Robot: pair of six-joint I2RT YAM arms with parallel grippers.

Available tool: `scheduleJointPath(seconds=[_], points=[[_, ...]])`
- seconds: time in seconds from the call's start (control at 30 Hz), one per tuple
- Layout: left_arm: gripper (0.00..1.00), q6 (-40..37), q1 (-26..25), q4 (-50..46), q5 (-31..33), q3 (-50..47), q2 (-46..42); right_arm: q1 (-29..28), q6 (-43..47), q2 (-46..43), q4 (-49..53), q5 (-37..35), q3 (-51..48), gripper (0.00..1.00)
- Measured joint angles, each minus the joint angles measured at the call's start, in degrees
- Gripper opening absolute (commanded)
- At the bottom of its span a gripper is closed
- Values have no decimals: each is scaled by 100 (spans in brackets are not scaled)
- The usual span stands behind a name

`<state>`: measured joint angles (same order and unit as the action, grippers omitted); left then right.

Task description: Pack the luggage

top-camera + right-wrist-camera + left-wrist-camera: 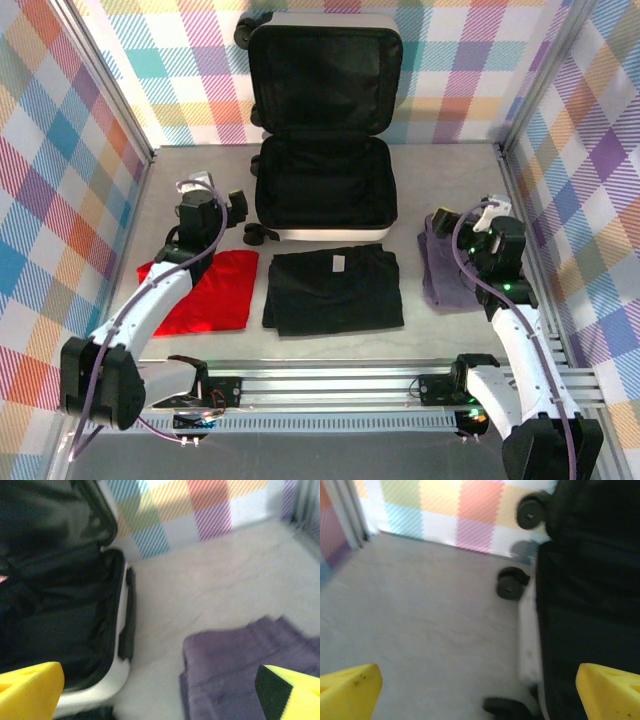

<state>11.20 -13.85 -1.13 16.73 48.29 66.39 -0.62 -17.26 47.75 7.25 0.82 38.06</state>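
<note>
The luggage (325, 234) lies open at the far middle of the desk (200, 170), its lid standing up by the far wall and its black lining bare. The left hand (233, 205), spread wide, hovers just left of the shell beside a wheel (511, 583). A careless swing there could knock the case askew. The right hand (440, 222), also wide, hangs over the far end of the purple garment (240, 670). A pinch on the top layer alone would probably let the fold spill open. Cloth dragged low may snag the near rim. The red garment (205, 290) and black garment (333, 290) lie nearer.
</note>
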Motion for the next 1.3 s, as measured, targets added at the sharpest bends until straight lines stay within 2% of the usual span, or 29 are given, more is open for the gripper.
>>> scheduleJointPath(seconds=[0.07, 0.23, 0.3, 0.47, 0.53, 0.7, 1.1, 1.3], points=[[84, 319, -118, -549, -293, 149, -190, -109, -181, 96, 492, 240, 90, 99], [86, 1519, -693, -2048, -782, 168, -647, -601, -643, 291, 1606, 708, 57, 99], [86, 1954, -992, -2498, -973, 0, -848, -846, -815, 323, 1834, 791, -33, 100], [87, 2682, -1617, -3272, -1333, -350, -920, -1478, -1174, 741, 2065, 870, -304, 93], [88, 2852, -1867, -3348, -1464, -457, -684, -1698, -1285, 1115, 2076, 872, -330, 90], [89, 2994, -2275, -3307, -1720, -540, 232, -1971, -1469, 1703, 2068, 841, -330, 88], [90, 2728, -2315, -2758, -2039, -503, 1764, -2009, -1539, 2330, 1928, 780, -323, 84], [91, 2704, -2315, -2833, -2031, -391, 1919, -2028, -1552, 2677, 1805, 785, -267, 83]])
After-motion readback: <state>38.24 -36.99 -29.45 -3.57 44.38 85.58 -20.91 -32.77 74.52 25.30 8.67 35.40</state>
